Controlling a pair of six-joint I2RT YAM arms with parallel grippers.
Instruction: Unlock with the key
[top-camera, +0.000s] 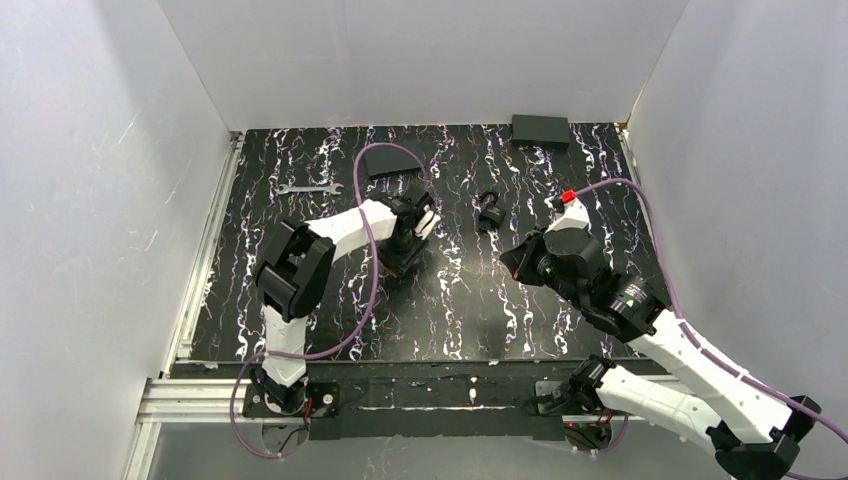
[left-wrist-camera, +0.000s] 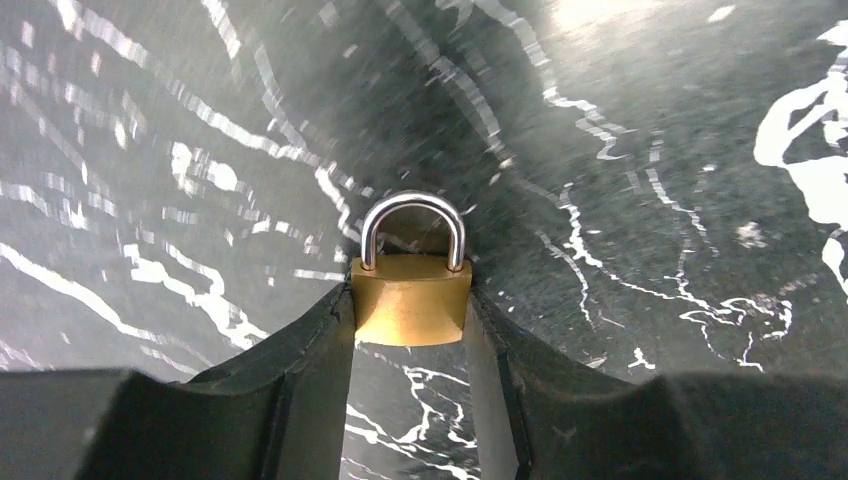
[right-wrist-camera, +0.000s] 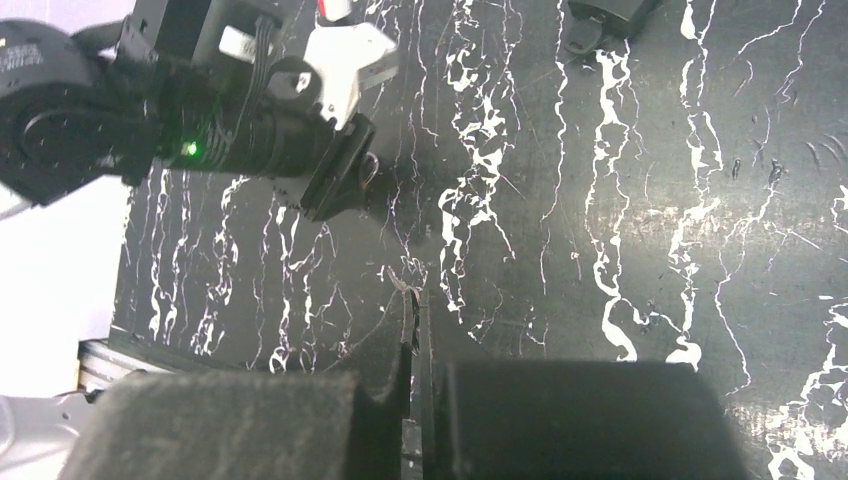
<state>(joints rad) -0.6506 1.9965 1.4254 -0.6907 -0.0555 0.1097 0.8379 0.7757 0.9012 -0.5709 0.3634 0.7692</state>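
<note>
A brass padlock (left-wrist-camera: 411, 305) with a silver shackle lies on the black marbled table. My left gripper (left-wrist-camera: 411, 318) is shut on its body, one finger (left-wrist-camera: 320, 345) against each side. From above, that gripper (top-camera: 405, 255) points down at mid-table and hides the lock. My right gripper (top-camera: 512, 262) hovers to its right, apart from it. In the right wrist view its jaws (right-wrist-camera: 415, 295) are pressed together on the key (right-wrist-camera: 403, 285), a thin dark sliver with a silvery tip poking out past the fingertips. A small black padlock (top-camera: 489, 213) lies between the two arms, further back.
A silver flat wrench (top-camera: 308, 188) lies at the back left. A dark wedge-shaped block (top-camera: 393, 160) and a black box (top-camera: 540, 130) sit near the back wall. White walls enclose the table on three sides. The left arm's wrist (right-wrist-camera: 250, 120) fills the right wrist view's upper left.
</note>
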